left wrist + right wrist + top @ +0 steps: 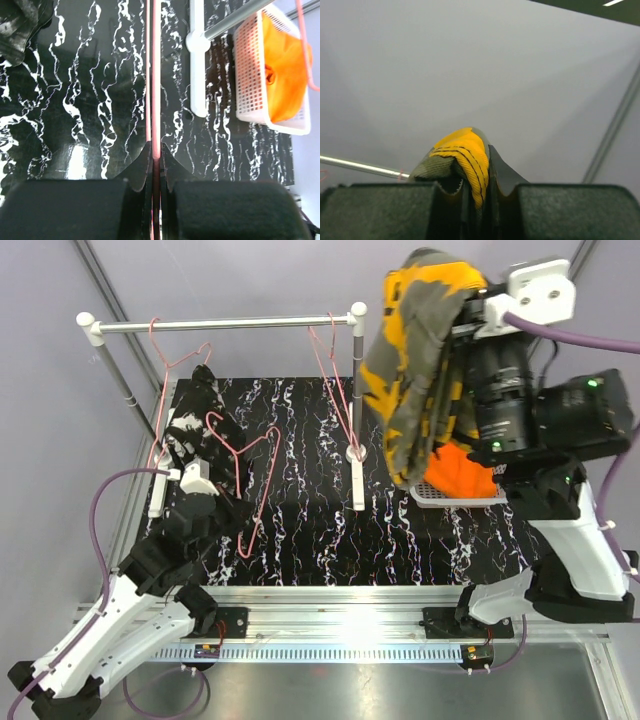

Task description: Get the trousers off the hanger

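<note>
Above basket: 1 pr camo trousers

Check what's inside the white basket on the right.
Bright orange trousers, bunched, fill the white basket. In the top view the raised camouflage trousers cover most of the basket. Anything beneath the orange cloth cannot be seen.

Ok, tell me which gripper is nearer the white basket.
Right. The right gripper holds the camouflage trousers up over the basket. The left gripper is well off to the basket's left, shut on a pink hanger.
</note>
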